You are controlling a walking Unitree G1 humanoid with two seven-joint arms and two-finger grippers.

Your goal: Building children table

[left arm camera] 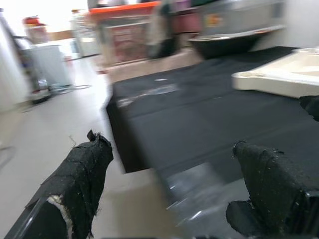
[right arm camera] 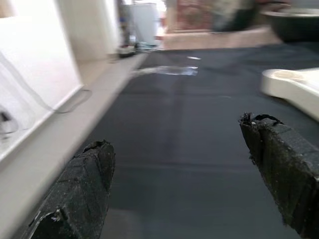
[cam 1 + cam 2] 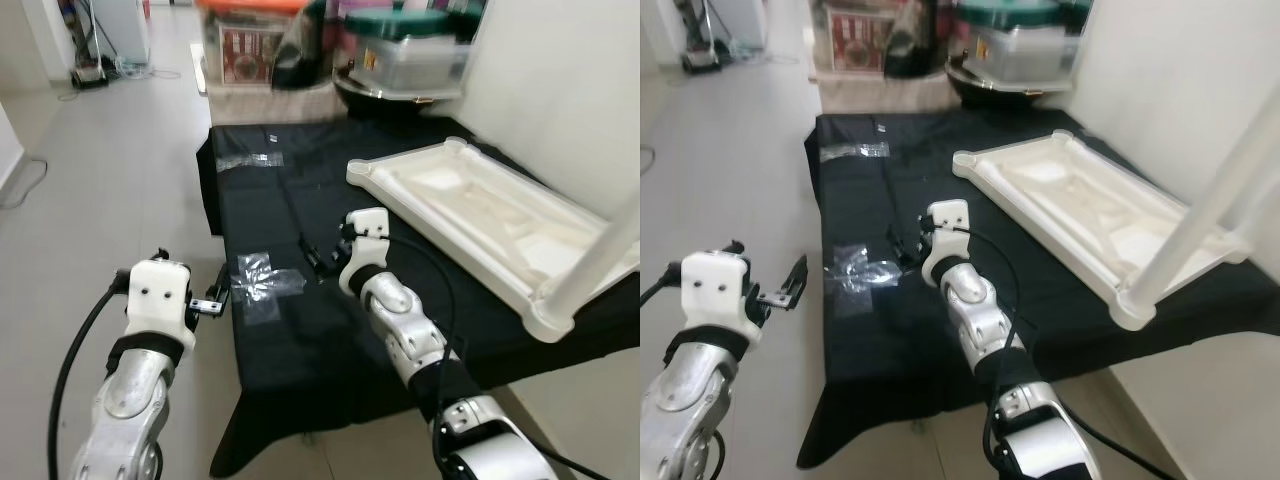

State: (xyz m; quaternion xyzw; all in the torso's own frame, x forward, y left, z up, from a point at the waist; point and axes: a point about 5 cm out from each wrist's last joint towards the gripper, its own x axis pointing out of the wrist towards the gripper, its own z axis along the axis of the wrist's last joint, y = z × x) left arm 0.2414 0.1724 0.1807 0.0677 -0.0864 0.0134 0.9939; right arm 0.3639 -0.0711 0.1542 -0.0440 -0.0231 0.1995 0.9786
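Observation:
A white children's table top [image 3: 480, 215] lies upside down on the right side of a black cloth-covered surface [image 3: 300, 350]. One white leg [image 3: 600, 255] stands up from its near corner. A cross of clear tape is stuck on the cloth near the left edge, and another strip of tape is farther back. My left gripper [image 3: 218, 290] hovers open at the cloth's left edge, just left of the tape cross, with nothing between its fingers [image 1: 82, 174]. My right gripper [image 3: 318, 262] is open and empty low over the cloth, between the tape cross and the table top; its fingers [image 2: 284, 164] are spread wide.
Storage bins [image 3: 250, 40] and a lidded box [image 3: 405, 50] crowd the far end of the surface. A white wall [image 3: 560, 90] runs along the right. Tiled floor [image 3: 100, 180] stretches to the left, with cables near its far corner.

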